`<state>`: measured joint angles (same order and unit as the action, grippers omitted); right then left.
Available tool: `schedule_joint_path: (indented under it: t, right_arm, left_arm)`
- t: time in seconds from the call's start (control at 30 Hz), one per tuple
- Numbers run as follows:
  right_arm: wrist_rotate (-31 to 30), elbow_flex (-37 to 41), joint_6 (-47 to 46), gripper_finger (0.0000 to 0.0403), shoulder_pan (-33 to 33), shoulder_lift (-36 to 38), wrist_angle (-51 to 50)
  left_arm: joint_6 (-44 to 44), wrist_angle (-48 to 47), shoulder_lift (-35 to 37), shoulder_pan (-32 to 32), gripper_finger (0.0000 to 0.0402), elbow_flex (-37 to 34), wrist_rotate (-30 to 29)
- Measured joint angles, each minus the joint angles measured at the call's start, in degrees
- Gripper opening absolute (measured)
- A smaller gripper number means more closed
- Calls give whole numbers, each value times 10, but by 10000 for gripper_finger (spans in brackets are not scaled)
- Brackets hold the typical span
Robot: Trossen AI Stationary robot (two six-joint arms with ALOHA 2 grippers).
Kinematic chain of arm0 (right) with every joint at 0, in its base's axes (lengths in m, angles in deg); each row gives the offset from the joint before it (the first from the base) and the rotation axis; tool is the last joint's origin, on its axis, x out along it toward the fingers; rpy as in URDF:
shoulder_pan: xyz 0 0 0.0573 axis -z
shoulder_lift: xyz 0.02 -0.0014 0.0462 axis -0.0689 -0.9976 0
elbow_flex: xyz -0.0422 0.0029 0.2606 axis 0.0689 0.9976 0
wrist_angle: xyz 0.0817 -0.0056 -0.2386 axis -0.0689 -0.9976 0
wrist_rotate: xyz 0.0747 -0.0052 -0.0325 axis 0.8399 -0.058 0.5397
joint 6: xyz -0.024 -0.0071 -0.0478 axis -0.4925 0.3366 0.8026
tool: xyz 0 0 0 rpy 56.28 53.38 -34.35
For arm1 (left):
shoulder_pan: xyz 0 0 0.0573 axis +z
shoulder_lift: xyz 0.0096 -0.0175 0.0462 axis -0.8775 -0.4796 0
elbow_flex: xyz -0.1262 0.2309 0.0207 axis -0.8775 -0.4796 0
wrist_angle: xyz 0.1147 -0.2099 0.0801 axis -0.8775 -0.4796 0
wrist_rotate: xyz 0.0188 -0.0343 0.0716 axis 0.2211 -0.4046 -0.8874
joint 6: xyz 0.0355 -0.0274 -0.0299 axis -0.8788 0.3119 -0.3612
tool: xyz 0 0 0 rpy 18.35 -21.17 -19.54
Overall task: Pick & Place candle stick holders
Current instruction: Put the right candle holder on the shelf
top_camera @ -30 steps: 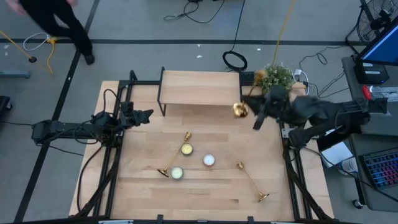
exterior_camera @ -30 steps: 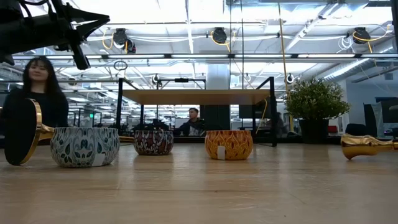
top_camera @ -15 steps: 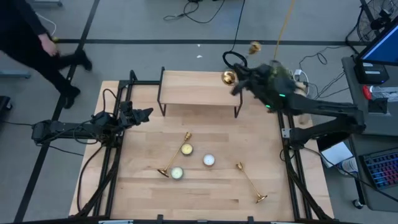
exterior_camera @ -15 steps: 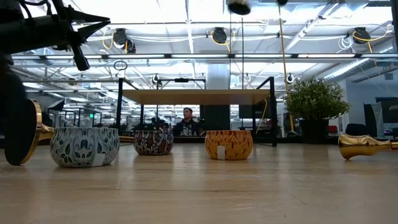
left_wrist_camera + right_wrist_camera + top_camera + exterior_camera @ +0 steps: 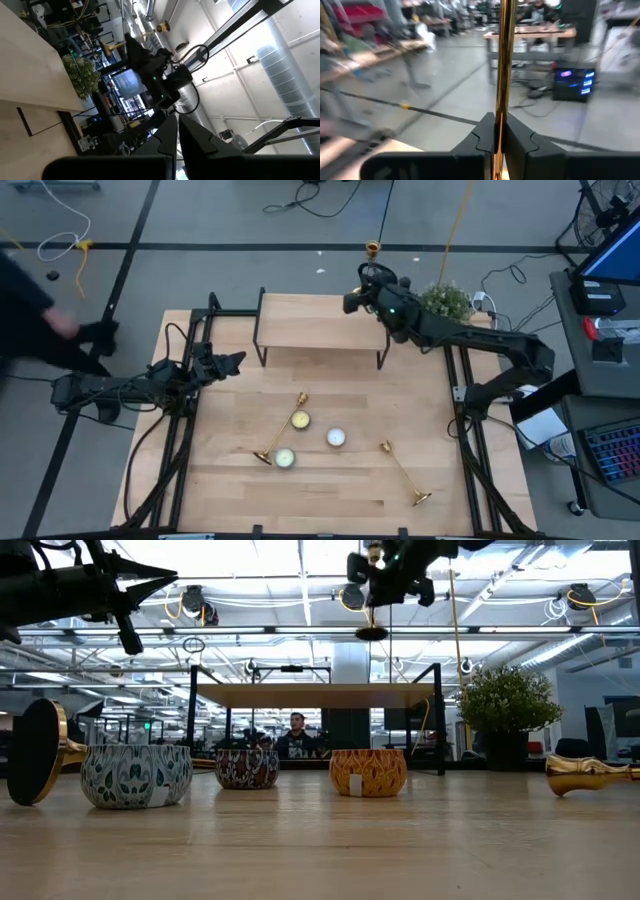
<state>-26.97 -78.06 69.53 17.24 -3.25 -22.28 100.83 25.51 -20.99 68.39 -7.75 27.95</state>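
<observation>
My right gripper (image 5: 352,302) is over the far right end of the wooden shelf (image 5: 320,320), shut on a gold candle stick holder (image 5: 373,595) that stands upright in the air. Two more candle stick holders (image 5: 283,428) (image 5: 402,473) lie on their sides on the table. In the low view, one shows its round base at the left (image 5: 40,750) and the other at the right (image 5: 590,775). My left gripper (image 5: 235,363) is shut on nothing at the table's left edge. My right gripper pinches the holder's thin stem (image 5: 502,75) between its two fingers. The fingers come level from the table's right side and lie across the stem. The holder stands upright, its round base (image 5: 372,633) down and clear above the shelf.
Three round candles (image 5: 299,420) (image 5: 336,438) (image 5: 285,459) sit mid-table between the lying holders. A potted plant (image 5: 445,300) stands at the far right corner. A person (image 5: 40,330) passes on the floor beyond the table's left side.
My right gripper has swung with the holder from the shelf's right end toward the far edge and to the left, and has come down. The holder's base, above the low view half a second ago, now hangs above the shelf.
</observation>
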Motion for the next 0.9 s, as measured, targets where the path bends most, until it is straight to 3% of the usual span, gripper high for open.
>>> schedule_joint_path:
  t: [0.17,0.3,0.5,0.9]
  right_arm:
    - [-88,-17,20,11,10,-26,-39]
    - [-123,-18,-37,11,22,-36,-39]
    - [-133,-18,-114,11,45,-49,-27]
    - [-107,-18,-96,11,55,-128,7]
  left_arm:
    - [0,0,0,0,21,0,0]
    - [1,0,0,0,21,0,0]
    - [6,0,0,0,21,0,0]
    - [-8,-32,0,0,21,0,0]
